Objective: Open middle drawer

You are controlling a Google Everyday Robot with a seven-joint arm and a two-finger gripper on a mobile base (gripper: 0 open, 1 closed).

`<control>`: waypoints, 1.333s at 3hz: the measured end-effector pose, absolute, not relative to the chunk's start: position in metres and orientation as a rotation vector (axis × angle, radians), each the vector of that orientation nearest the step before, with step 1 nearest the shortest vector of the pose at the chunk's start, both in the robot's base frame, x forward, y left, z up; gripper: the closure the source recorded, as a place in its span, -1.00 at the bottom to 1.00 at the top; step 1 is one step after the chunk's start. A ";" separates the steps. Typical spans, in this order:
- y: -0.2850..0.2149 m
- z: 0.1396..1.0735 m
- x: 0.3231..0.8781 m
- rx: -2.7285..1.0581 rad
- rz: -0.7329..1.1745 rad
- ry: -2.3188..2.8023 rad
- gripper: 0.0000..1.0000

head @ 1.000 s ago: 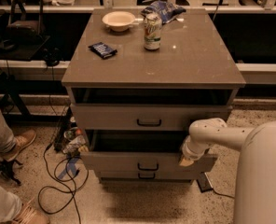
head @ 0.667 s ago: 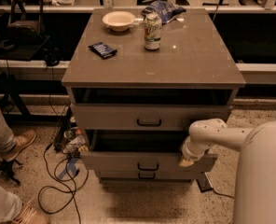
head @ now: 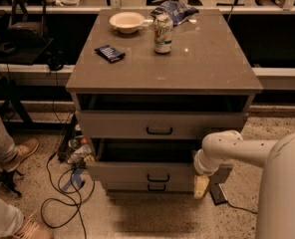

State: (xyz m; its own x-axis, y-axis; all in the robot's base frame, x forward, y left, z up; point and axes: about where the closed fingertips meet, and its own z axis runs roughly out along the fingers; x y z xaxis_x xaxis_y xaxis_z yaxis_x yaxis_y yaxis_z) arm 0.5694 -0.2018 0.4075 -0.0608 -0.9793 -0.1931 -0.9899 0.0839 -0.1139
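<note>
The middle drawer (head: 137, 172) is a wide grey-beige front with a small black handle (head: 158, 177) at its centre. It stands pulled out from the cabinet, with a dark gap above it. My gripper (head: 201, 186) hangs on the white arm (head: 227, 148) at the right end of that drawer front, pointing down, well to the right of the handle. The top drawer (head: 160, 125) also stands slightly out. The bottom drawer (head: 156, 187) shows as a thin strip under the middle one.
On the cabinet top (head: 202, 59) stand a bowl (head: 127, 21), a can (head: 163, 33), a dark snack bar (head: 109, 53) and a chip bag (head: 175, 10). Cables (head: 63, 183) lie on the floor at left. A person's legs (head: 0, 143) are at the left edge.
</note>
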 end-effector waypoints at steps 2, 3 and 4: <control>-0.204 0.414 0.548 -2.021 0.031 2.146 -0.18; -0.213 0.413 0.537 -2.023 0.019 2.184 0.28; -0.216 0.413 0.534 -2.020 0.013 2.195 0.78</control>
